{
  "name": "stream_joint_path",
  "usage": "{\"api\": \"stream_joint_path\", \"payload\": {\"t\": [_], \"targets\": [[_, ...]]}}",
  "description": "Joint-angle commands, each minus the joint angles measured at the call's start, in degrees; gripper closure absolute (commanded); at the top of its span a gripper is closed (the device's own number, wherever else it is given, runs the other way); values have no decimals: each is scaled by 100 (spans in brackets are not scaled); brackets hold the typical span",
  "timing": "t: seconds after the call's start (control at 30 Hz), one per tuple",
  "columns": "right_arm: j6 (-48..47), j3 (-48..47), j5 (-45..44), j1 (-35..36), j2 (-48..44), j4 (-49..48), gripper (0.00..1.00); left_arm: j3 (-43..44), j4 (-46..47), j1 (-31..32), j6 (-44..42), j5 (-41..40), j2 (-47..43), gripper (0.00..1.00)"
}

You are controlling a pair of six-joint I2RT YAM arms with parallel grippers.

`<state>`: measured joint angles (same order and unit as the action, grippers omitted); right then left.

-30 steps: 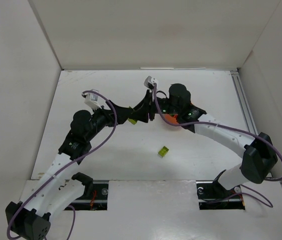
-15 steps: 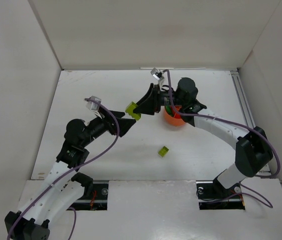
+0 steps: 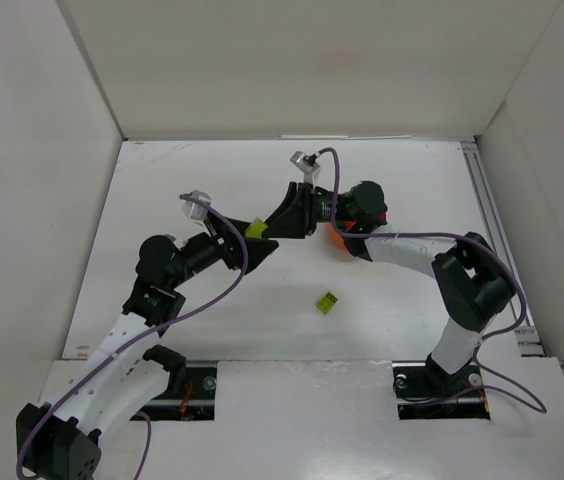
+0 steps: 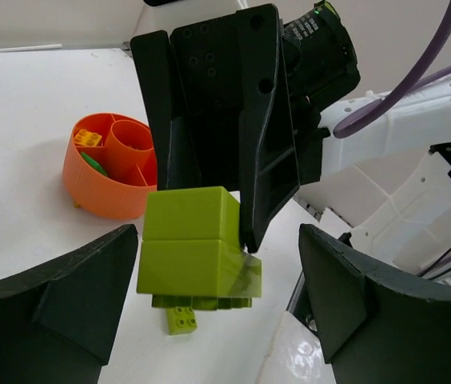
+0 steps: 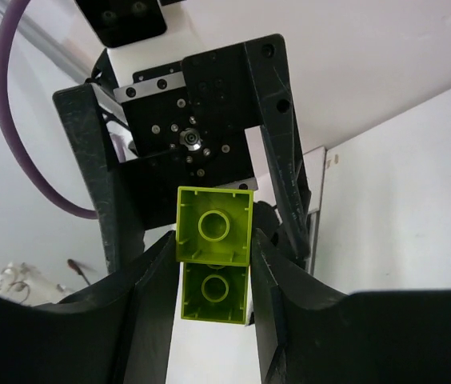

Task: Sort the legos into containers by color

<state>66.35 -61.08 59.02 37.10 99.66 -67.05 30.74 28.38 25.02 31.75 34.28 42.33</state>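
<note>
My right gripper (image 3: 280, 222) is shut on a lime lego (image 3: 256, 229), two lime bricks stacked together, and holds it above the table. In the right wrist view my fingers clamp the lime lego (image 5: 213, 226) from both sides. My left gripper (image 3: 250, 244) is open, its jaws wide on either side of the same lime lego (image 4: 197, 248) without touching it. The orange dish (image 4: 101, 188) holds a yellow lego (image 4: 87, 138) and a green one (image 4: 93, 164). In the top view the dish (image 3: 334, 238) is mostly hidden by my right arm.
A single small lime lego (image 3: 327, 302) lies on the white table in front of the dish; it also shows below the held lego in the left wrist view (image 4: 181, 318). White walls enclose the table on the left, back and right.
My right gripper lifted the lime lego away, then came back down slightly. My left gripper pulled back, then moved in again with its jaws open around the lego.
</note>
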Motion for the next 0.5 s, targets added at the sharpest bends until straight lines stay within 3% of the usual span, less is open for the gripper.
{"api": "stream_joint_path", "payload": {"t": [0.0, 0.13, 0.47], "targets": [[388, -44, -75, 131, -43, -1100, 100, 107, 563, -5, 95, 272, -14, 23], [388, -44, -207, 131, -43, -1100, 100, 107, 563, -5, 95, 386, -14, 31], [29, -115, -453, 131, -112, -786, 100, 55, 563, -5, 209, 518, -14, 30]]}}
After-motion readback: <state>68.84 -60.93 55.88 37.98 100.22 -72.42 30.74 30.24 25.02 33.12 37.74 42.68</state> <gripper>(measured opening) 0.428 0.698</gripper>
